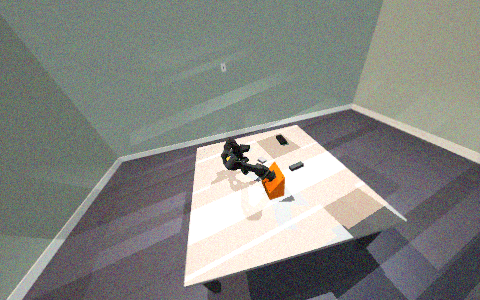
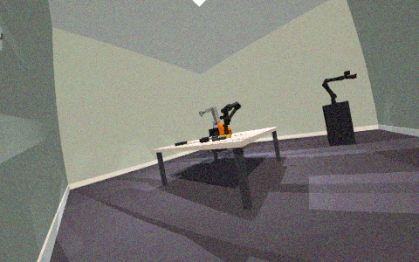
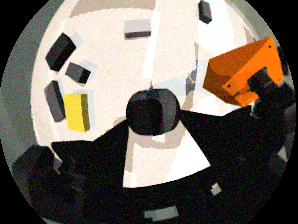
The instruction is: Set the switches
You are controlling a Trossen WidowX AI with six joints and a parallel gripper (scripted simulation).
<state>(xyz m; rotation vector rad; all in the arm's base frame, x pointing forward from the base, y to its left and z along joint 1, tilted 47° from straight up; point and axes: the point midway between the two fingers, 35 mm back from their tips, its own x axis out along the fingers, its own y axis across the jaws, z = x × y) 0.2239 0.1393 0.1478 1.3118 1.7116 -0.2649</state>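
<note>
The orange box [image 1: 274, 186] [image 2: 223, 129] [image 3: 239, 70] at the foot of my arm is its mount and stands on the bench [image 1: 234, 240] [image 2: 248, 136], near the middle. Small dots mark the corners of one orange face in the wrist view. Several dark grey modules lie on the bench: one [image 1: 281, 139] at the far edge and one [image 1: 296, 166] right of the box. The wrist view shows three more [image 3: 61, 50] [image 3: 77, 73] [image 3: 53, 100] in a group. No rocker switches show on any of them, so I cannot tell which is the controller unit.
A yellow block [image 3: 77, 111] lies by the dark modules, and a light grey block [image 3: 137, 28] [image 1: 262, 160] lies further off. A second arm on a black pedestal [image 2: 339, 123] stands on the floor away from the bench. The bench edges drop to the floor.
</note>
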